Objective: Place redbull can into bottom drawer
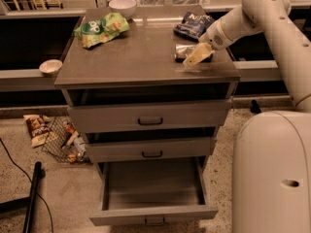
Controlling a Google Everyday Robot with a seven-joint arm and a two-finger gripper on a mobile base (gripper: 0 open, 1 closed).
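My gripper (197, 56) hangs low over the grey cabinet's top surface (131, 57), at about three o'clock from its centre, near the right edge. My white arm (265, 8) reaches down to it from two o'clock.

The redbull can (181, 51) lies on its side on the surface there. Its right end meets the gripper's pale tip. I cannot tell whether the gripper is closed on the can or merely set against it.

At one o'clock, close behind the can, lies a dark blue snack bag (193, 24). A green snack bag (101, 29) sprawls at ten o'clock, and a white bowl (122, 6) stands at the far edge, near eleven.

Below, at six o'clock, the bottom drawer (153, 215) stands open, its inside bare. The top drawer (149, 115) and the middle drawer (151, 149) above it are pushed in.

My rounded white base (272, 174) fills the frame at four o'clock. A small bowl (50, 66) sits on a ledge at nine o'clock. On the speckled floor at eight o'clock lies a wire basket (62, 141).
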